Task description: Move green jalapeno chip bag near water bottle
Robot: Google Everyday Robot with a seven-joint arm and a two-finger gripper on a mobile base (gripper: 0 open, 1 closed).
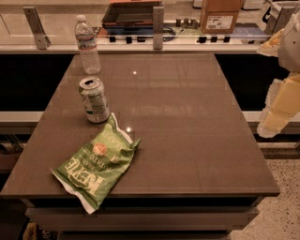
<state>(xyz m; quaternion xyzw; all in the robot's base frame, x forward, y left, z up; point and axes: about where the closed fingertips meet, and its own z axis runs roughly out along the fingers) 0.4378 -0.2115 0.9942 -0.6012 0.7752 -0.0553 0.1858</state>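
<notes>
The green jalapeno chip bag lies flat near the front left corner of the brown table, white "KETTLE" lettering facing up. The water bottle stands upright at the table's far left corner, clear with a white cap. A green-and-white soda can stands between them, just behind the bag. My gripper hangs at the far right of the view, off the table's right edge and well away from the bag and the bottle. It holds nothing that I can see.
Behind the table runs a counter with a rail, a dark tray and a cardboard box. Speckled floor shows at the right of the table.
</notes>
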